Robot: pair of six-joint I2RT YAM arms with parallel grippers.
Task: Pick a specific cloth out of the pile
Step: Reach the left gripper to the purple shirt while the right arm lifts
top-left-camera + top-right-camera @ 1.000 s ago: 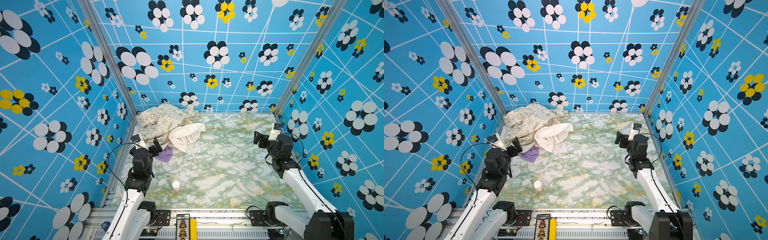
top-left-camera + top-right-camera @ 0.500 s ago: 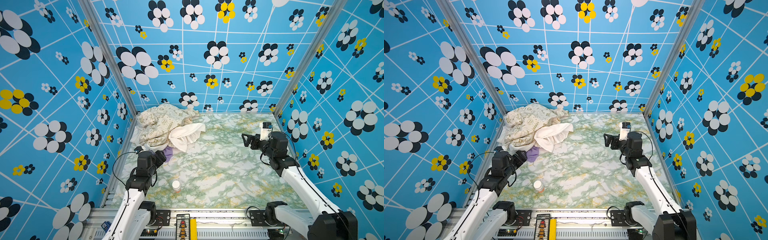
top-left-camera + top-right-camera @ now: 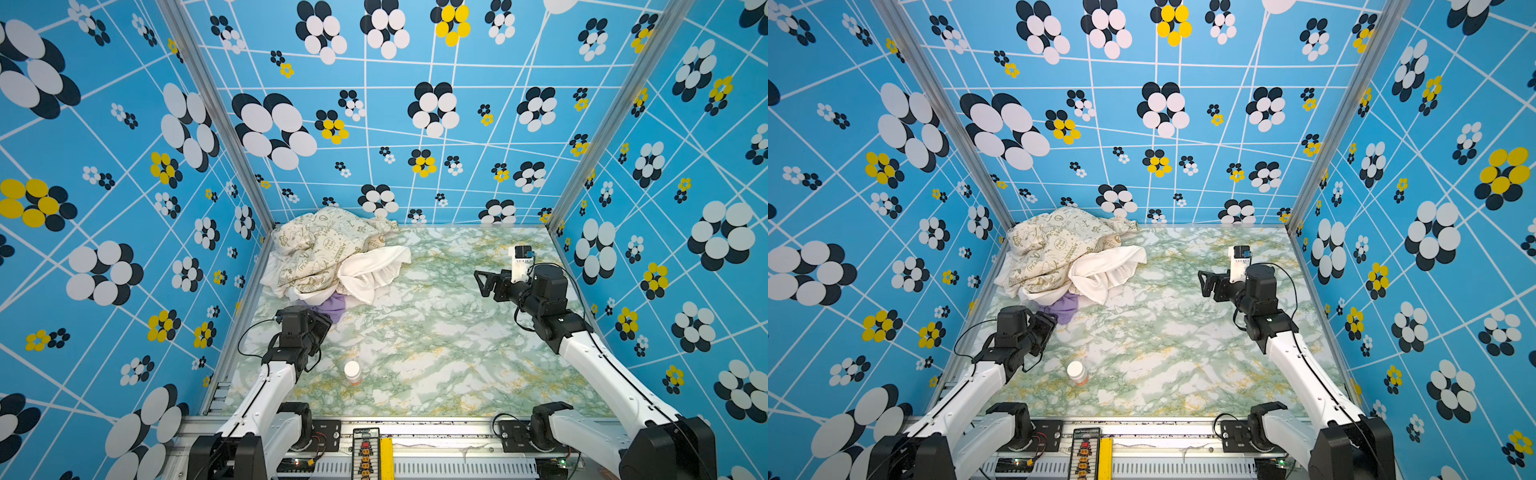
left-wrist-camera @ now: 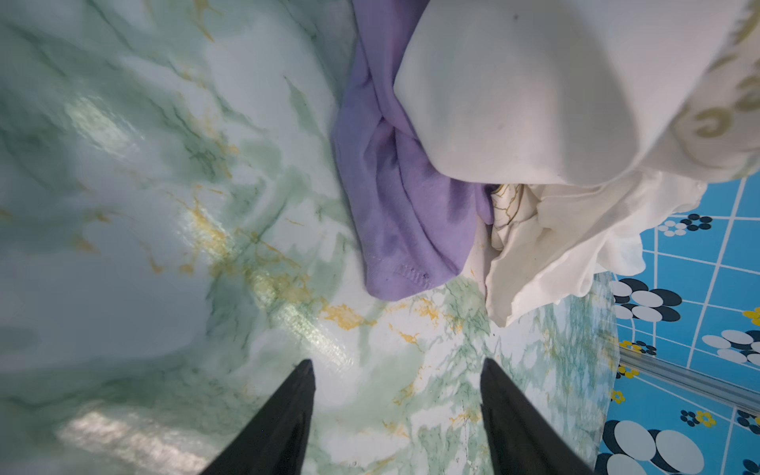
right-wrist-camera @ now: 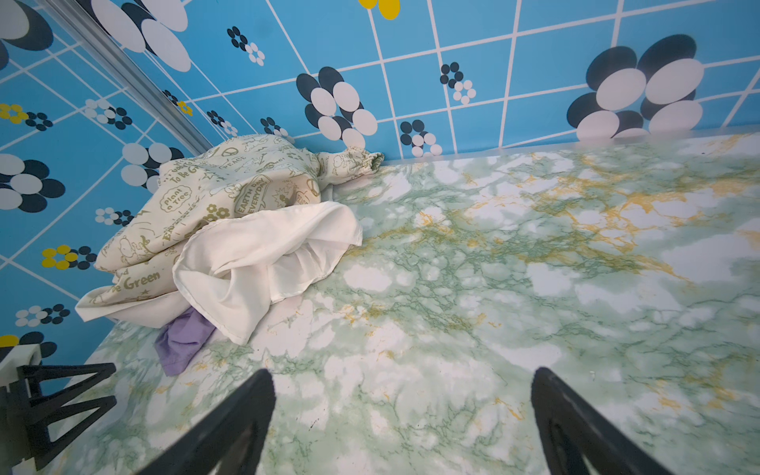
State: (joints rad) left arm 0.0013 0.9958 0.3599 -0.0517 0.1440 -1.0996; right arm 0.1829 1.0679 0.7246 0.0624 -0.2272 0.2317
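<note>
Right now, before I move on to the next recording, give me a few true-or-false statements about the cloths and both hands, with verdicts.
1. The purple cloth lies partly under the white cloth. True.
2. The left hand is clamped on the purple cloth. False: its fingers are apart and stop short of the cloth, with nothing between them.
3. The right hand is open and holds nothing. True.
4. The small bottle sits on top of the pile. False: it is on the bare table near the front, apart from the pile.
5. The printed cloth is in the far right corner. False: it is in the far left corner.
</note>
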